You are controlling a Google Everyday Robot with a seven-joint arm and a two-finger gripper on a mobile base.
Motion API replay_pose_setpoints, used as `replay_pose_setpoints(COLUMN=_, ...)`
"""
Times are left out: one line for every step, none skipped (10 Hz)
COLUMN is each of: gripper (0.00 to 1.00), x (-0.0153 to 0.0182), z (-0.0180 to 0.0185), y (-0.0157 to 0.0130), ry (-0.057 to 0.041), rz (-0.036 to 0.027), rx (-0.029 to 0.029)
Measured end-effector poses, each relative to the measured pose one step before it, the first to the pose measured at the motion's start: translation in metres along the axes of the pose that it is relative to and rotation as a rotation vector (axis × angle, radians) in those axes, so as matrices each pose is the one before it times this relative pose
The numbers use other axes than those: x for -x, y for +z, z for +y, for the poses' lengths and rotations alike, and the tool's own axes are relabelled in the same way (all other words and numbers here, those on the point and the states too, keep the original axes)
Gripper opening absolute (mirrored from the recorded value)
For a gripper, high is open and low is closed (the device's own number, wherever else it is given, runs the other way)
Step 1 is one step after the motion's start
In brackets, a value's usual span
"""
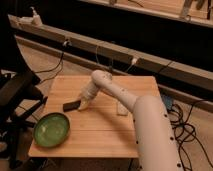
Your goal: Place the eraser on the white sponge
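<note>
The eraser point(70, 105) is a flat dark block lying on the wooden table point(100, 130), left of centre. My gripper point(83, 104) is low over the table at the eraser's right end, touching or almost touching it. The white arm reaches to it from the lower right. The white sponge point(121, 107) is a small pale block on the table to the right of the gripper, partly behind the arm. It lies apart from the eraser.
A green bowl point(51, 129) sits at the table's front left corner, close to the eraser. A dark chair or stand point(17, 95) is left of the table. Cables point(187, 130) lie on the floor at the right. A long rail point(125, 52) runs behind the table.
</note>
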Motion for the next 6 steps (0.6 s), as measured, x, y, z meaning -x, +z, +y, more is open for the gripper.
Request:
replay_pose_setpoints(gripper=0.17, x=0.00072, z=0.00029, y=-0.00038, ry=-0.00468, rz=0.00216, rx=-0.00019)
replay_pose_setpoints(gripper=0.07, x=0.00530, z=0.00011, y=-0.00215, ry=-0.02762, rz=0.00830, rx=-0.00354)
replay_pose_setpoints(gripper=0.01, x=0.01120, z=-0.00225, y=-0.00591, ry=-0.03699, rz=0.00446, rx=-0.00810)
replay_pose_setpoints(gripper=0.00, x=0.01204, z=-0.00300, y=-0.00628, ry=-0.02954, rz=0.00074, rx=-0.00706)
replay_pose_setpoints(gripper=0.00, x=0.01767, z=-0.00490, y=-0.00679, ry=-0.04271, rz=0.00168, rx=-0.00827)
replay_pose_setpoints(gripper=0.00, x=0.01273, z=-0.00505, y=-0.00371, ry=-0.03564, rz=0.00165, rx=-0.00528)
